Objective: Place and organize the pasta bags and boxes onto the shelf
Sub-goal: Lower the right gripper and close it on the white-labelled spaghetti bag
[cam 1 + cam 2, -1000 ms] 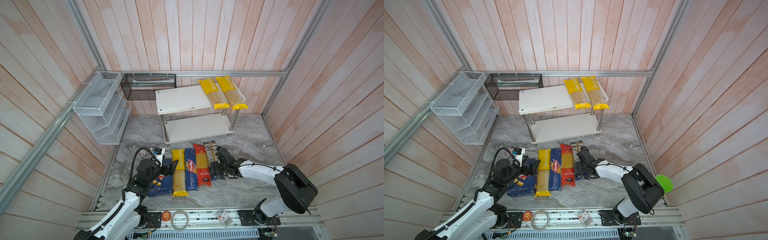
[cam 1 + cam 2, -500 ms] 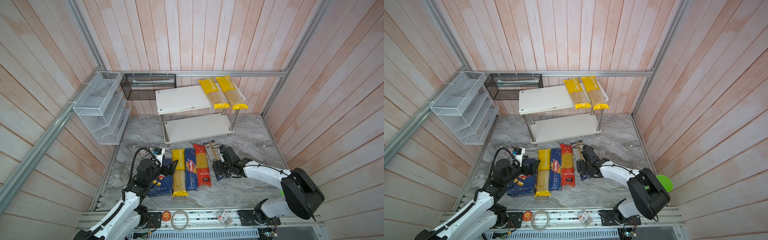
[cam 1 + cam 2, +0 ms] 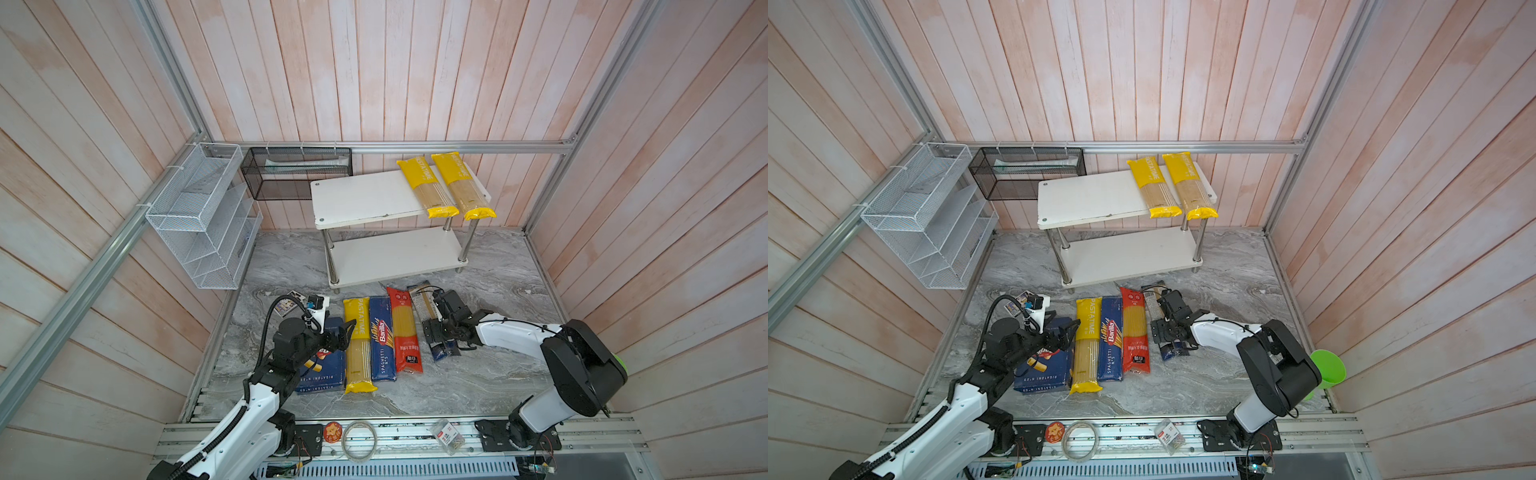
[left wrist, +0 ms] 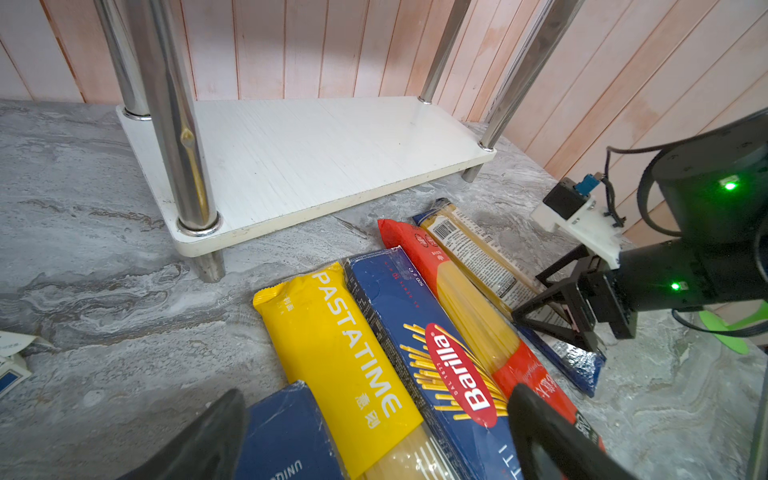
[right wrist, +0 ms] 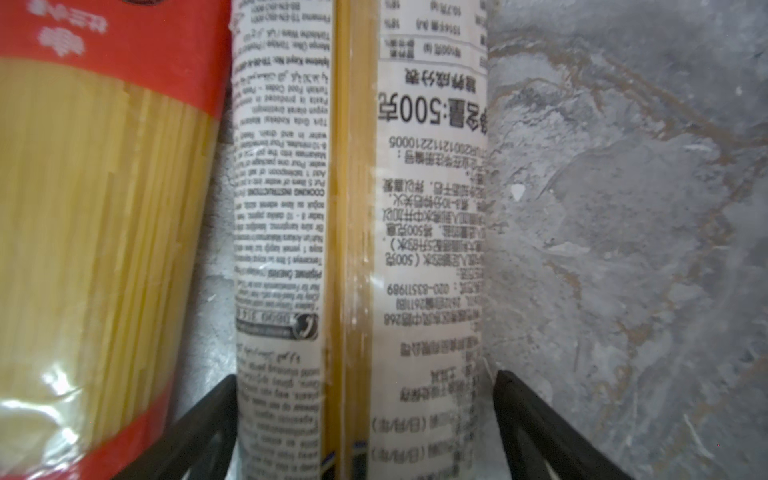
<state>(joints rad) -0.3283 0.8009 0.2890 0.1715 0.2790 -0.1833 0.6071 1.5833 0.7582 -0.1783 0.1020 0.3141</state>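
White-label bag (image 5: 357,187) lies lengthwise between the right pincer's (image 5: 365,377) spread jaws.

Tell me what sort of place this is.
Probably a robot lab's mock pantry booth, not a real kitchen: plank walls framed by aluminium rails, two robot arms mounted on a front rail, and a white shelf with pasta bags staged on a marble-look floor.

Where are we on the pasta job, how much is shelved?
Done: two yellow bags lie on the top board of the shelf. In hand: nothing gripped yet; the open right gripper straddles the white-labelled bag on the floor, the left gripper hovers open. Left: that bag, the red bag, spaghetti box, third yellow bag and rigatoni box.
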